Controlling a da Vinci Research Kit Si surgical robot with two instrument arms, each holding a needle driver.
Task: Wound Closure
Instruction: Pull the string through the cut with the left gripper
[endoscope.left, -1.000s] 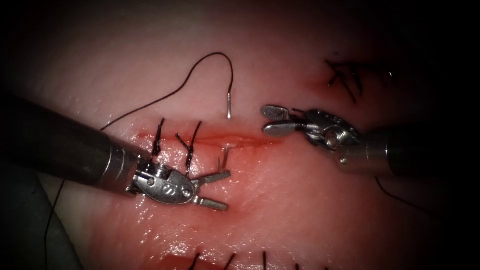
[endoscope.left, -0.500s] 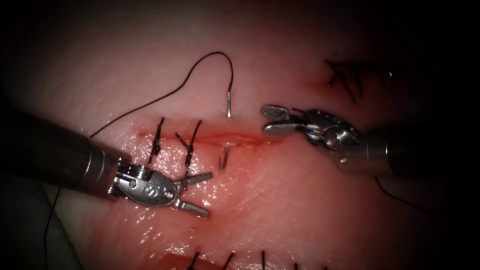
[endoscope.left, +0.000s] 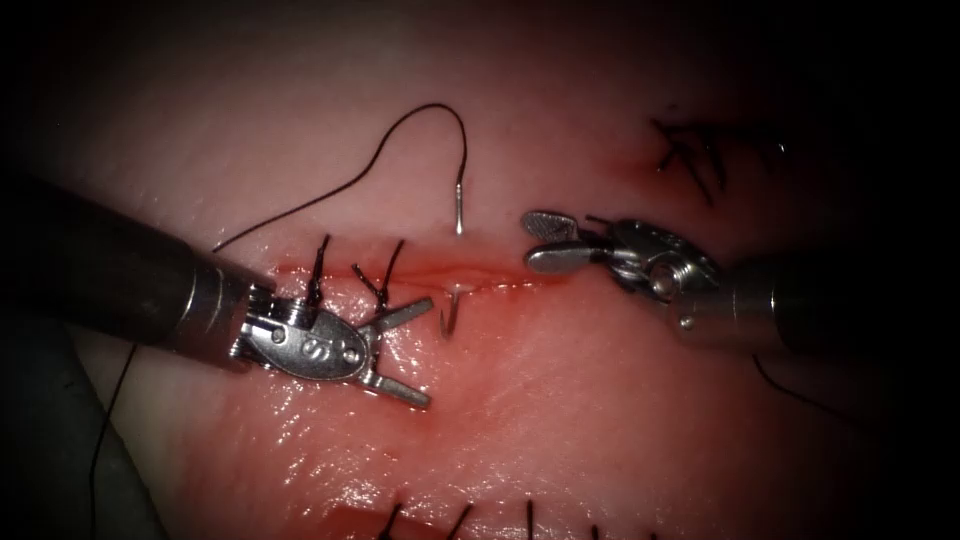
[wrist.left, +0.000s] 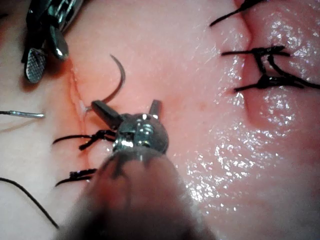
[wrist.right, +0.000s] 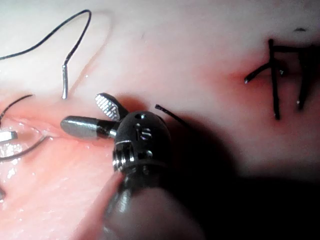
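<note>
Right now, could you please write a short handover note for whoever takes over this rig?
Left tool: jaws open, holding nothing, beside the needle's tip.
Right tool: jaws open, holding nothing, at the cut's right end.
Needle: in the tissue across the cut; tip out below it, tail end above, trailing thread.
Done: two stitches left of the needle.
Left: the cut to their right is unstitched.

Stamped mark on left gripper (endoscope.left: 400, 350), readable: S
</note>
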